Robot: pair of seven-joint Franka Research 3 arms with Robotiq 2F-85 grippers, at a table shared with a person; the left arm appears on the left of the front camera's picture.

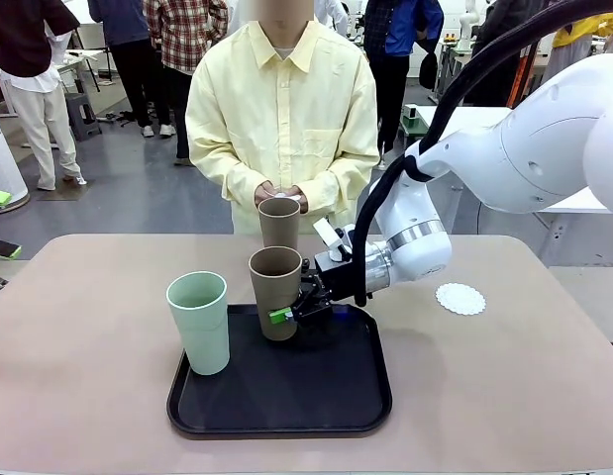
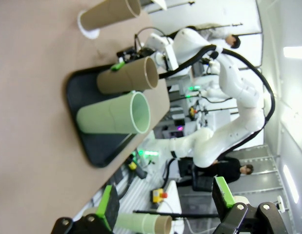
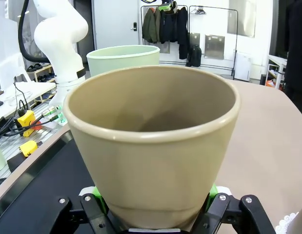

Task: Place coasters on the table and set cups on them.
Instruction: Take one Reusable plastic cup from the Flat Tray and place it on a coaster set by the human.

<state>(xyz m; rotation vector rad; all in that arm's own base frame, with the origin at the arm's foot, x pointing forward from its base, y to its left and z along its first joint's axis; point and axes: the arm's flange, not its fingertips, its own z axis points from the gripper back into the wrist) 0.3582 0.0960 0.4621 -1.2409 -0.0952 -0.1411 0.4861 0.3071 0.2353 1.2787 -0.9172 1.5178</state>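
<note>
Now closed on the lower wall of a taupe cup point(image 1: 275, 287) with the right fingers point(image 1: 279, 316), one green pad on each side, over the far part of the black tray point(image 1: 286, 411); not clear whether touching the tray with its base. Just beside, to the left, upright on the same tray, a mint cup point(image 1: 198, 322). Beyond the tray, near the person's hands point(image 1: 280, 194), a second taupe cup point(image 1: 279, 226), standing on a white coaster point(image 2: 88, 30). To the right of the tray, alone on the beige surface point(image 1: 88, 327), another coaster point(image 1: 460, 298). Left fingers point(image 2: 106, 208) spread wide apart, gripping nothing.
</note>
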